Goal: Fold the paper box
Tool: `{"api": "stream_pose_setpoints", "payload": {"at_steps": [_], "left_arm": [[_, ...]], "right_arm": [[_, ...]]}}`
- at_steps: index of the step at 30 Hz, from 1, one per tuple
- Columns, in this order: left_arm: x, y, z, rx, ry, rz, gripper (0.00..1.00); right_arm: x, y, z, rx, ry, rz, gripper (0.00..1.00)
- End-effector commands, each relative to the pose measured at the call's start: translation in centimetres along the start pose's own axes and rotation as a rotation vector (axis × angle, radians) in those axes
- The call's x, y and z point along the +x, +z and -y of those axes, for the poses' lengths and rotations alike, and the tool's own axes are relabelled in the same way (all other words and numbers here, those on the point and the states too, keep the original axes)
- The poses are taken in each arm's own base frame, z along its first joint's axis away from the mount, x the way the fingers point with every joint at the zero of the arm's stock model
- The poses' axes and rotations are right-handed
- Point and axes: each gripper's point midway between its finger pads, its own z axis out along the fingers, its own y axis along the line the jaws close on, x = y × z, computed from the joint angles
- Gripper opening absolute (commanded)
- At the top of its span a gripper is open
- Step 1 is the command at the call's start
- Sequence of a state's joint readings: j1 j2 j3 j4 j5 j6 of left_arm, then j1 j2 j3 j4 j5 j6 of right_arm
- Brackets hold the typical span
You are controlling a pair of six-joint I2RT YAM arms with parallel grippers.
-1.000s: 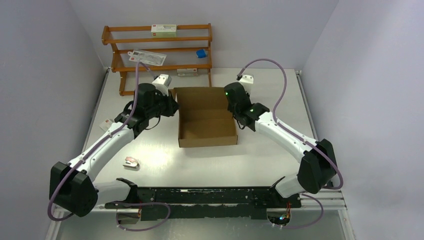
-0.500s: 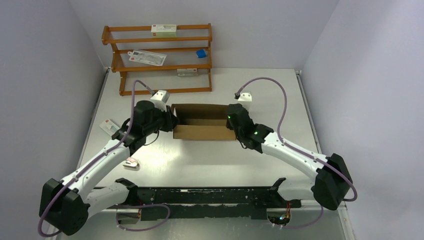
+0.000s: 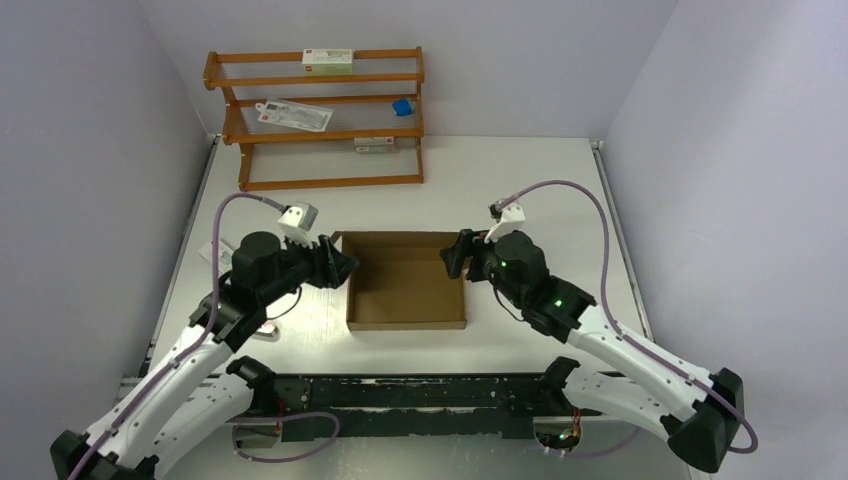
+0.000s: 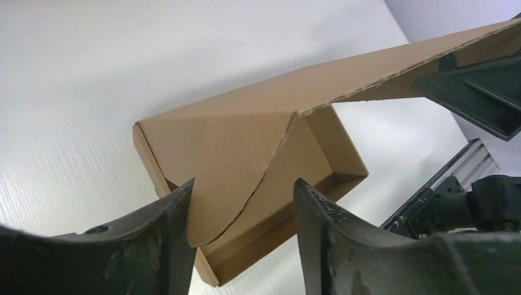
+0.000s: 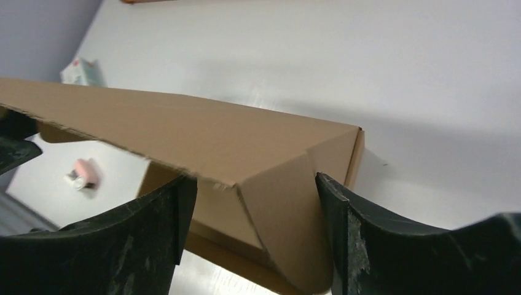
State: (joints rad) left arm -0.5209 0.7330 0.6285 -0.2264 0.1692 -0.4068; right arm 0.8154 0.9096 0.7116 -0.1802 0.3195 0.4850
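The paper box (image 3: 405, 285) is brown corrugated cardboard folded into a shallow open tray, lying in the middle of the table. My left gripper (image 3: 343, 266) is at its left wall and my right gripper (image 3: 457, 262) at its right wall. In the left wrist view a long panel of the box (image 4: 246, 117) rises overhead, and a rounded flap hangs between the spread fingers of the left gripper (image 4: 244, 184). In the right wrist view a corner flap of the box (image 5: 184, 129) sits between the spread fingers of the right gripper (image 5: 253, 178). Neither pair pinches the cardboard.
An orange-brown wooden rack (image 3: 315, 182) stands at the back left, holding white cartons (image 3: 328, 60) and a small blue item (image 3: 402, 106). A small pink-and-white object (image 5: 83, 174) and a white carton (image 3: 212, 250) lie left of the box. A black rail (image 3: 420, 395) runs along the near edge.
Both arms drew back toward the near edge and the box came with them, tipping up and then settling flat. Both grippers went from shut to open.
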Motion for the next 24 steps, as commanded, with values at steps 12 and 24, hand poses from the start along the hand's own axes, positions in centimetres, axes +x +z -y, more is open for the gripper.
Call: {"api": "stream_pose_setpoints", "payload": {"at_steps": [12, 24], "left_arm": [[-2.9, -5.8, 0.2, -0.094, -0.047, 0.093, 0.79], [-10.8, -9.4, 1.6, -0.176, 0.033, 0.214, 0.84]], "right_arm": [[-1.0, -5.3, -0.8, -0.104, 0.011, -0.026, 0.83], [-9.3, -7.4, -1.6, -0.046, -0.032, 0.135, 0.9]]}}
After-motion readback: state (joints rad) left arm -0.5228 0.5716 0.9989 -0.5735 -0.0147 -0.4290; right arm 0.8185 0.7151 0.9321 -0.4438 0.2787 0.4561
